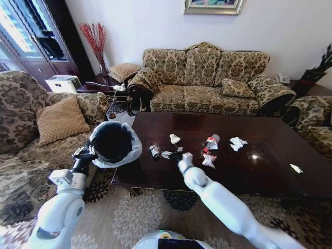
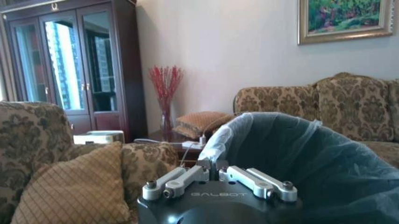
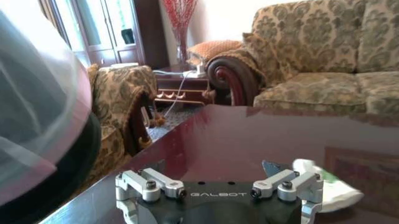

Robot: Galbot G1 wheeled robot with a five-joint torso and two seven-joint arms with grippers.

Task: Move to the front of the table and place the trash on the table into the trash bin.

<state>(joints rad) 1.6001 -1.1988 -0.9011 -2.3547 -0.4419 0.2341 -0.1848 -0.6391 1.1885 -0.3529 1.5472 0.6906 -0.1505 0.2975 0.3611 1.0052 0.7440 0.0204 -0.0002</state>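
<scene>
Right gripper (image 1: pixel 175 154) low over table (image 1: pixel 270 171), spread wide beside 1 scrap (image 3: pixel 324 189), seemingly not yet gripped. Close squarely, lift clear. Left gripper (image 2: pixel 215 168) pinched on trash bin (image 1: pixel 111 142) rim, held at table's left edge.
</scene>
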